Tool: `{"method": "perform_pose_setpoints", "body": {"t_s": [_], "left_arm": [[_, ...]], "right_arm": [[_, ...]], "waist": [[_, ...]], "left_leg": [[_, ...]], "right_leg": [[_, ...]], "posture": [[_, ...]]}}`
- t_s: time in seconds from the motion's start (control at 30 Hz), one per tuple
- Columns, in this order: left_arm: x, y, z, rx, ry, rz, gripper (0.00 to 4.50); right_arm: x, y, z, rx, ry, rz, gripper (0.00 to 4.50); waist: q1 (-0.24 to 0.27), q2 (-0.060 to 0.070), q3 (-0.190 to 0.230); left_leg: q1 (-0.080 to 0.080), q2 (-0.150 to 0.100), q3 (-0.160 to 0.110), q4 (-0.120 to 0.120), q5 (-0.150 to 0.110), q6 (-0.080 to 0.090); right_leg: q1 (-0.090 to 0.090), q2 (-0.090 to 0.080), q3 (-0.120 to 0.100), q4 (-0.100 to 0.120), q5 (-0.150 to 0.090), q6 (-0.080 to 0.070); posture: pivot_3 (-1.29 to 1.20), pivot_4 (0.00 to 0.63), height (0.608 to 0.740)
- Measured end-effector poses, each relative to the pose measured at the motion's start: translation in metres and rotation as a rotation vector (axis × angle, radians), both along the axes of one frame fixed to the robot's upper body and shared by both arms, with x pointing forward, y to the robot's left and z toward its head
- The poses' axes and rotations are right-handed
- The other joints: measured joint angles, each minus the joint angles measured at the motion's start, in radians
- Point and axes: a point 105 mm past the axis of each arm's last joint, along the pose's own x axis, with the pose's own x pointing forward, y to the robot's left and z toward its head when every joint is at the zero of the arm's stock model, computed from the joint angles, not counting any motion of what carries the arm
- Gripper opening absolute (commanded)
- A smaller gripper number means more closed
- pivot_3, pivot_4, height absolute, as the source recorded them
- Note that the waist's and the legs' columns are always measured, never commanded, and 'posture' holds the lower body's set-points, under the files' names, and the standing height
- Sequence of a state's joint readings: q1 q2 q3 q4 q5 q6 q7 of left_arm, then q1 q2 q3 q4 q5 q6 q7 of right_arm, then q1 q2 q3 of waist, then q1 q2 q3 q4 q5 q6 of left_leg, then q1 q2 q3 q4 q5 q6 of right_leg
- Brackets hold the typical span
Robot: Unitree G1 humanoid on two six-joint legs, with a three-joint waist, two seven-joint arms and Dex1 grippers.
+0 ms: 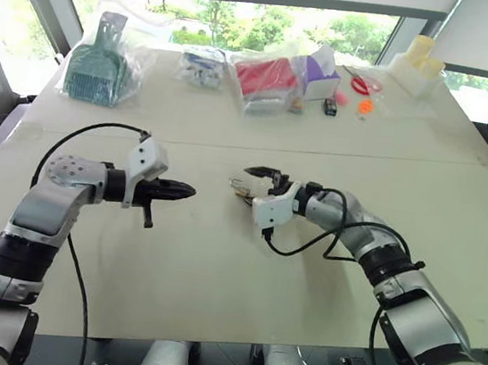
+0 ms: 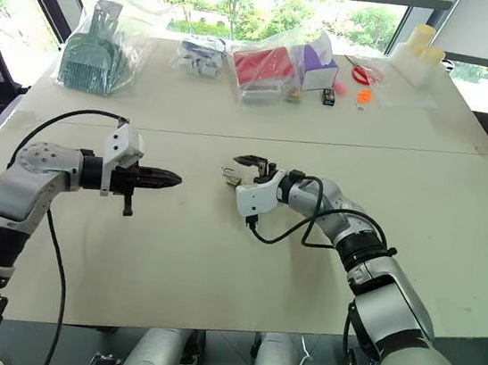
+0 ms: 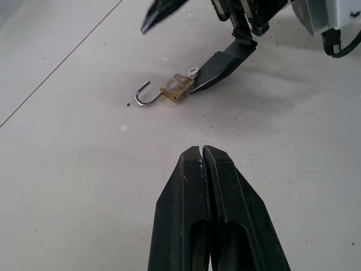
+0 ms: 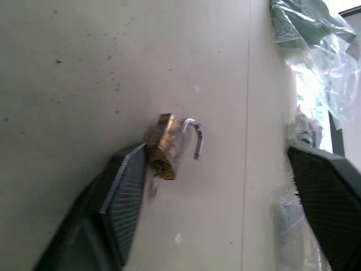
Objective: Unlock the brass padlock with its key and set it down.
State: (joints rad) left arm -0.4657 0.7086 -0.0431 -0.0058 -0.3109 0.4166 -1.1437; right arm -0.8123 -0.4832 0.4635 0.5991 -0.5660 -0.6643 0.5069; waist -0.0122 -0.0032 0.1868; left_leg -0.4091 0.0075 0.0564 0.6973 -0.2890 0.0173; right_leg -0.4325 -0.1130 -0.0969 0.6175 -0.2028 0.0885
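While your right end effector [image 1: 251,183] hangs low over the middle of the counter [image 1: 215,269], its two black fingers stand wide apart, w/ nothing clamped between them. The brass padlock [image 3: 175,88] lies on the counter right at the tip of the lower finger [image 3: 223,63]; in the right wrist view the padlock body looks to be touching that finger's pad, though you can't be fully sure of contact. Its silver shackle [image 3: 145,96] is swung open, free end clear of the body. A bit of silvery metal pokes out at the body's finger side, prob. the key [image 3: 193,71], but it's too small to tell for certain.

Your left end effector [image 1: 182,191] sits near the padlock, pointing at it across bare counter, fingers pressed together & holding nothing. At the counter's far edge you've got a green item in a plastic bag [image 1: 102,60] & a red bagged item [image 1: 267,77], both well apart from the padlock.
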Motion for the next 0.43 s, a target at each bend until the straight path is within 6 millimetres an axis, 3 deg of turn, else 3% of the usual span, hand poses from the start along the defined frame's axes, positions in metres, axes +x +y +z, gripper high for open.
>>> {"method": "perform_pose_setpoints", "body": {"t_s": [0.1, 0.27, 0.43], "left_arm": [[-0.001, -0.001, 0.004, -0.015, 0.004, -0.001, 0.0], [-0.001, 0.002, 0.01, -0.016, -0.01, 0.015, 0.0], [-0.002, 0.005, 0.011, -0.007, -0.015, 0.026, 0.0]], "right_arm": [[-0.013, -0.008, -0.006, -0.016, 0.064, 0.012, 4.46], [-0.03, -0.034, -0.005, 0.06, 0.315, -0.078, 4.46], [-0.042, -0.042, 0.015, 0.223, 0.546, -0.145, 4.46]], "waist": [[0.002, 0.0, 0.0], [0.001, 0.0, 0.0], [0.0, 0.0, 0.0]], "left_leg": [[0.0, 0.0, 0.0, 0.0, 0.0, 0.001], [0.001, 0.0, 0.0, 0.0, -0.003, 0.005], [0.001, 0.001, 0.0, 0.0, -0.003, 0.005]], "right_leg": [[0.0, 0.0, 0.0, 0.0, 0.0, 0.0], [0.001, 0.0, 0.0, 0.0, 0.0, 0.0], [0.001, 0.0, 0.0, 0.001, 0.0, 0.0]], "posture": [[0.0, 0.15, 0.74], [0.0, 0.15, 0.74], [0.0, 0.15, 0.74]]}}
